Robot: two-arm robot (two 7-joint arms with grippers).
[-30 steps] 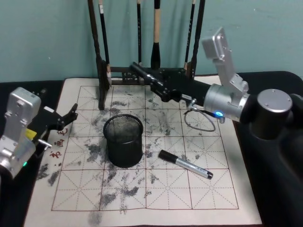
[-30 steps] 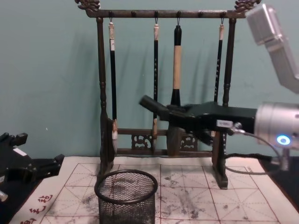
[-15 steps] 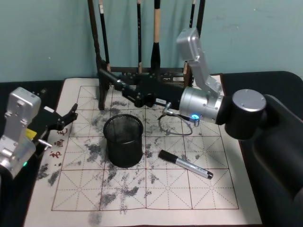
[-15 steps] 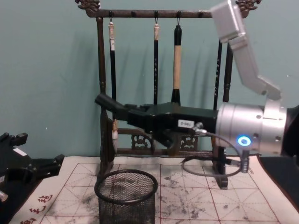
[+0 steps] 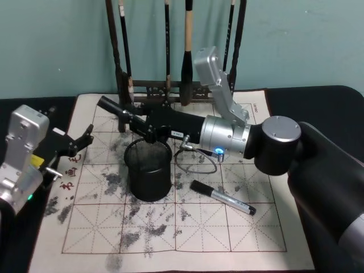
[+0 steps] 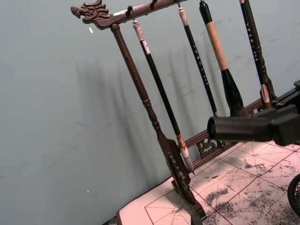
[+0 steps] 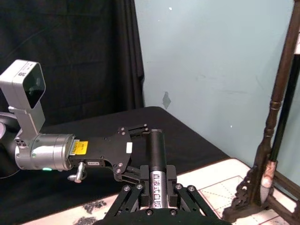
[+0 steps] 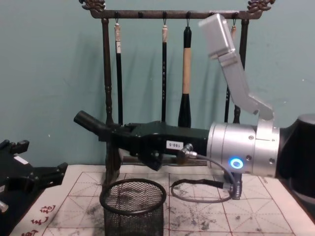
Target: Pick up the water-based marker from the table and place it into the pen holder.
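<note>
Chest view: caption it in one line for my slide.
Right gripper holds a black marker tilted above the mesh pen holder, brush rack behind, left gripper parked at left.

Black wire-mesh pen holder (image 5: pixel 149 176), black-and-white marker (image 5: pixel 223 197), cream red-gridded mat (image 5: pixel 239 230) blotched grey, teal wall (image 5: pixel 57 45)

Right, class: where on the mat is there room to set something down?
Bare: the front rows of the ink-stained grid mat, nearer than the black wire-mesh pen holder and the black-capped marker. Crowded: around the holder, under the right hand.
</note>
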